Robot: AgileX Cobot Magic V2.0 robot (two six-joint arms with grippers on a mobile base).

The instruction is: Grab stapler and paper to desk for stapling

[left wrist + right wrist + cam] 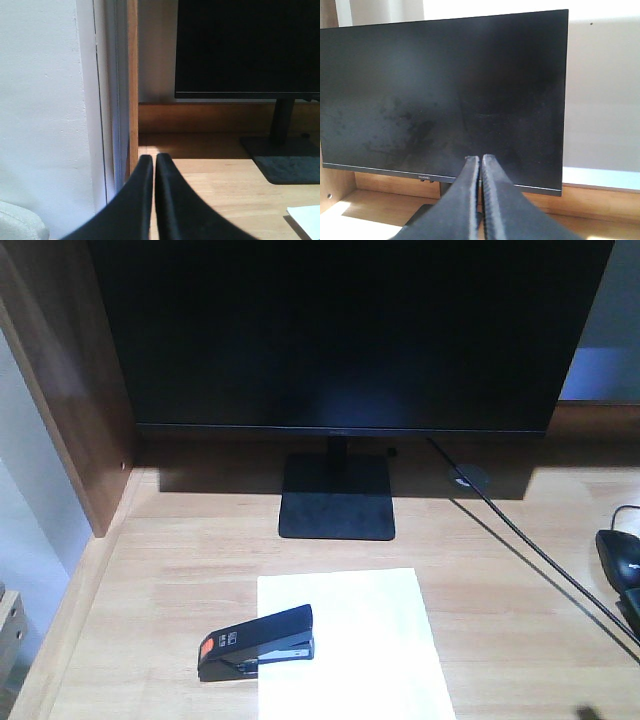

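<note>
Wooden table (500, 600) across the front view, dark monitor (340, 330) on its stand at the back. White paper (350, 650) flat near the front edge. Black stapler (258, 642) across the paper's left edge, orange tip off the sheet. Left tool (154, 160) clenched, empty. Right tool (480, 160) clenched, empty.

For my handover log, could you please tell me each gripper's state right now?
Left gripper: closed, holding nothing.
Right gripper: closed, holding nothing.
</note>
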